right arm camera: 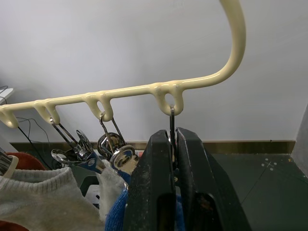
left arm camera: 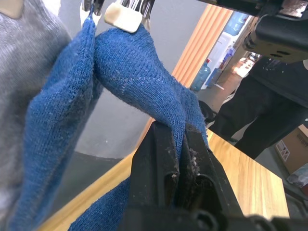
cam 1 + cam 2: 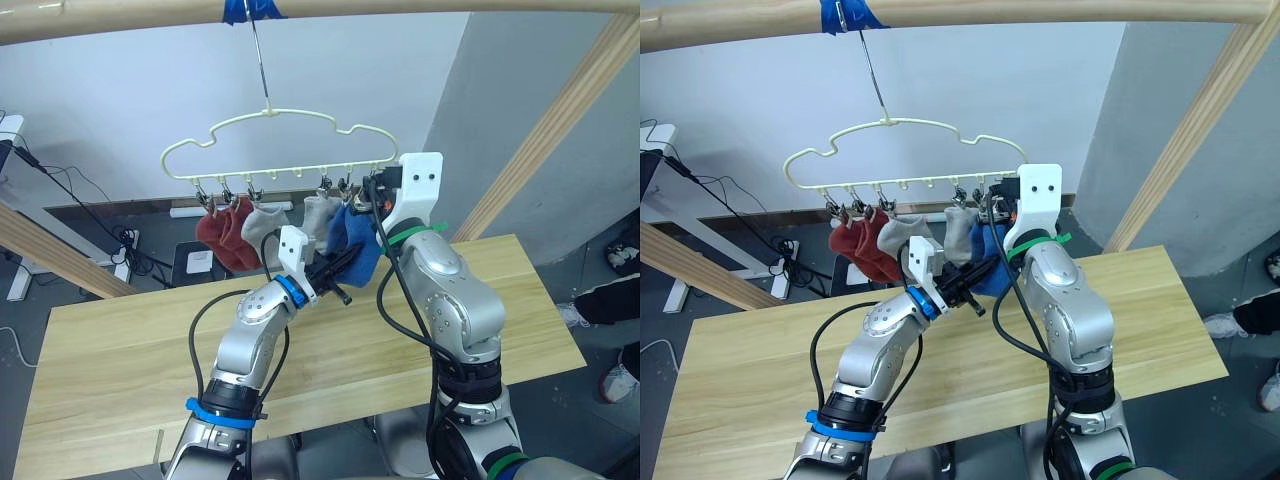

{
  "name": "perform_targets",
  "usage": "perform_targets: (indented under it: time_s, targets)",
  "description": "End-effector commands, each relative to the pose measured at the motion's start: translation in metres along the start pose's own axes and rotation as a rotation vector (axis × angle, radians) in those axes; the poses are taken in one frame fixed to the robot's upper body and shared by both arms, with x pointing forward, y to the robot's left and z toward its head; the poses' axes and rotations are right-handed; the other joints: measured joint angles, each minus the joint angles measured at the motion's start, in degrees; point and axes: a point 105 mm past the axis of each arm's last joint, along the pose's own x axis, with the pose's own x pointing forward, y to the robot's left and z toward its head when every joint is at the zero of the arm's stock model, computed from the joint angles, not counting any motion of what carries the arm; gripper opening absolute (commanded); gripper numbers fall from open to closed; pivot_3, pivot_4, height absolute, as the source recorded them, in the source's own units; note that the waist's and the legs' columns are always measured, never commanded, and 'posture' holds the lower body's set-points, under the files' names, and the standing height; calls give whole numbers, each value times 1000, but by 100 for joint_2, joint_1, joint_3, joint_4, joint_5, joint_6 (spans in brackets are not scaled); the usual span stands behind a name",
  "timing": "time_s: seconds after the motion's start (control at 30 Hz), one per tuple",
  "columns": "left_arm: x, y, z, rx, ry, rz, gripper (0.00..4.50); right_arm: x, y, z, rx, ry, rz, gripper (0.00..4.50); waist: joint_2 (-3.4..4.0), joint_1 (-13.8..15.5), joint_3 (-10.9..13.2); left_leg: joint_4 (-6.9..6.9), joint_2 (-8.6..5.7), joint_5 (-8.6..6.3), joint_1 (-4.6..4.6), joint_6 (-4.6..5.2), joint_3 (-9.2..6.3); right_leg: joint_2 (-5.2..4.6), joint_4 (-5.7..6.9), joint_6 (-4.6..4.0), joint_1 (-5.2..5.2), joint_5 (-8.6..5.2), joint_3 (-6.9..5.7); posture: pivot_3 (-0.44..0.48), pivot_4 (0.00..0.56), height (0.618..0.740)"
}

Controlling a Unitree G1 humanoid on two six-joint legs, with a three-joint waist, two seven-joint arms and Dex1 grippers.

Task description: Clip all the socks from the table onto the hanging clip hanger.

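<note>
The pale-yellow clip hanger point(image 3: 270, 125) hangs by its hook from the top pole. Clipped along it are two rust-red socks point(image 3: 225, 235), two light grey socks point(image 3: 266, 222) and a blue sock point(image 2: 53, 120). A second blue sock point(image 2: 139, 72) hangs at the hanger's right end, its top at a cream-padded clip point(image 2: 122, 14). My left gripper point(image 2: 180, 134) is shut on this sock's lower part. My right gripper point(image 1: 173, 137) is raised at the right end of the hanger and shut on a metal clip point(image 1: 172, 118). The pale wood table point(image 3: 120, 360) lies below.
Wooden frame poles run across the top point(image 3: 420, 8), slant down on the right point(image 3: 560, 130) and cross at the left point(image 3: 50, 250). A person's legs and shoes point(image 3: 618, 300) are at the table's right end. Cables and a power strip point(image 3: 128, 240) lie on the floor behind.
</note>
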Motion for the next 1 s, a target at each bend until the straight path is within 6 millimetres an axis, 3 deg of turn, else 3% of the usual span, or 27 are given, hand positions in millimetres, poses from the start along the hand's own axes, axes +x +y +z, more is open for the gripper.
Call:
perform_targets:
  time_s: [0.03,0.17,0.27,0.47,0.5,0.7,0.83,1.0]
  targets:
    - [6,-4,13,11,-47,-17,16,-5,7,18,1,-68,19,0,0,1,0,0,0,0,0,0,0,0,0,0,0,0,0,-294,277,740]
    - [7,-3,15,10,-51,-11,16,-5,7,17,0,-65,18,0,0,1,0,0,0,0,0,0,0,0,0,0,0,0,0,-294,278,740]
    - [7,-2,16,10,-52,-9,0,-6,6,18,8,-78,13,822,0,2,0,0,0,0,0,0,0,0,0,0,0,0,0,-293,278,740]
    - [10,3,19,52,-60,25,0,-8,3,21,1,-85,10,3042,0,2,0,0,0,0,0,0,0,0,0,0,0,0,0,-293,276,740]
    - [10,3,17,50,-47,21,0,-10,2,22,-1,-90,14,3042,0,2,0,0,0,0,0,0,0,0,0,1,0,0,0,-293,276,740]
    - [5,-2,6,93,12,-33,1594,-23,0,27,-38,-98,76,3094,0,1,0,-3,0,0,-1,0,0,0,-2,1,-1,-1,0,-296,273,740]
    - [-18,-7,-11,185,104,-112,2585,-50,0,22,-137,-57,244,3094,0,-1,0,-20,1,0,2,0,0,0,-10,1,-1,-1,-1,-288,264,740]
    - [-53,0,-24,258,204,-138,3819,-68,-24,19,-241,10,328,3094,0,8,0,-34,4,0,2,0,1,0,-43,-1,4,0,-2,-278,256,740]
